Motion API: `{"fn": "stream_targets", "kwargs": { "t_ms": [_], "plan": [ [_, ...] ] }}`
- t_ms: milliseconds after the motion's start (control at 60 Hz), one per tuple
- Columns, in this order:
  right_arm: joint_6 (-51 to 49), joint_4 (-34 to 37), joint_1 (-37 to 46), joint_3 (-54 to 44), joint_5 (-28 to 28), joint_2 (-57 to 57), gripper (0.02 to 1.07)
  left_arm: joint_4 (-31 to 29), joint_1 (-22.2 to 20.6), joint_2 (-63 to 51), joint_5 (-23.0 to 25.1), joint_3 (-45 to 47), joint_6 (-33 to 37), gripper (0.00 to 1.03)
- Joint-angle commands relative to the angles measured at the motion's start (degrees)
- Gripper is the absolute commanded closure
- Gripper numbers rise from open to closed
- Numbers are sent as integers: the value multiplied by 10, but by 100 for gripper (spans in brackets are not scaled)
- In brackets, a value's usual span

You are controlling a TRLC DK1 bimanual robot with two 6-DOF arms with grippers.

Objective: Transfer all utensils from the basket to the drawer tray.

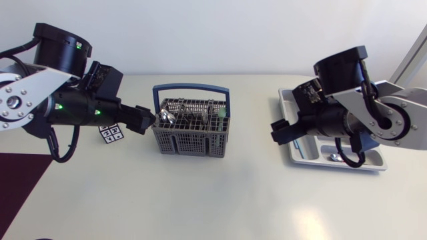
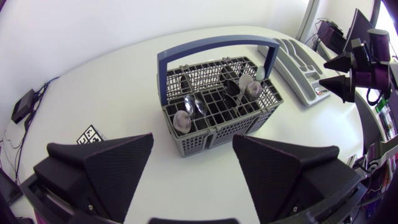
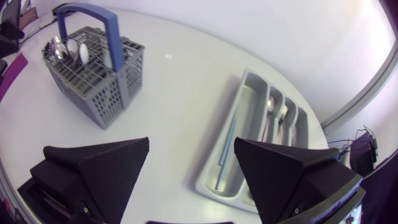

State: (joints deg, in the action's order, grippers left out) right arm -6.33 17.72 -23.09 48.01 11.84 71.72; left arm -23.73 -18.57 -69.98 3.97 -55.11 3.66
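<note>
The grey plastic lattice basket with a blue hoop handle (image 1: pixel 191 130) stands on the white table top (image 1: pixel 213 200), straight ahead of the left gripper (image 1: pixel 151 121). That gripper's fingertips are just beside the basket's near end wall; whether they touch it cannot be told. Several shiny metal spoons (image 2: pixel 182 121) stand bowl-up in the basket's compartments, one at the corner nearest these jaws and others further in, under the handle. The left gripper's two black wedge fingers (image 2: pixel 118 165) are spread wide and released, with nothing between them.

The light grey plastic drawer tray with long compartments (image 3: pixel 249 93) lies ahead of the right gripper (image 3: pixel 193 168), towards its right finger. A thin blue stick-like utensil (image 3: pixel 227 146) lies in the tray's longest compartment, the one closest to these jaws. A metal spoon (image 3: pixel 270 107) and another metal utensil beside it rest in the shorter compartments beyond. The right gripper is also released, its fingers wide apart and holding nothing. It hangs over bare table just beside the tray's near edge, between tray and basket. From these jaws the basket is well apart, off past the left finger.

A small white card with black squares (image 1: pixel 111 132) lies on the table under the left arm, behind its jaws.
</note>
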Motion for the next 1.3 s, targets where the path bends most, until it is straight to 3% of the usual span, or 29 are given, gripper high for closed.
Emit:
{"fn": "stream_targets", "kwargs": {
  "t_ms": [0, 250, 383, 483, 567, 617, 817, 883, 1067, 1183, 1283],
  "plan": [
    [51, 9, -38, 33, -8, 16, 12, 9, 1, -10, -4, 11, 5, 13],
    [111, 3, -119, 122, -65, 101, 18, 22, 2, -23, -4, 19, 5, 13],
    [128, -5, -128, 161, -117, 152, 30, 25, 2, -24, -3, 21, 6, 13],
    [136, -16, -128, 185, -152, 197, 31, 26, 1, -25, -1, 21, 6, 13],
    [143, -24, -128, 207, -169, 235, 43, 29, 1, -26, 1, 24, 6, 13],
    [149, -30, -128, 220, -171, 252, 48, 32, 2, -29, 1, 26, 6, 13],
    [163, -34, -126, 263, -183, 304, 49, 40, 4, -36, 2, 30, 10, 13],
    [170, -36, -124, 273, -186, 318, 57, 42, 4, -39, 2, 29, 10, 13],
    [178, -37, -122, 288, -197, 347, 63, 48, 3, -42, 2, 32, 10, 13],
    [182, -54, -120, 285, -197, 349, 84, 50, 3, -43, 3, 34, 10, 13],
    [182, -63, -120, 280, -197, 350, 88, 50, 2, -42, 3, 36, 10, 13]
  ]
}}
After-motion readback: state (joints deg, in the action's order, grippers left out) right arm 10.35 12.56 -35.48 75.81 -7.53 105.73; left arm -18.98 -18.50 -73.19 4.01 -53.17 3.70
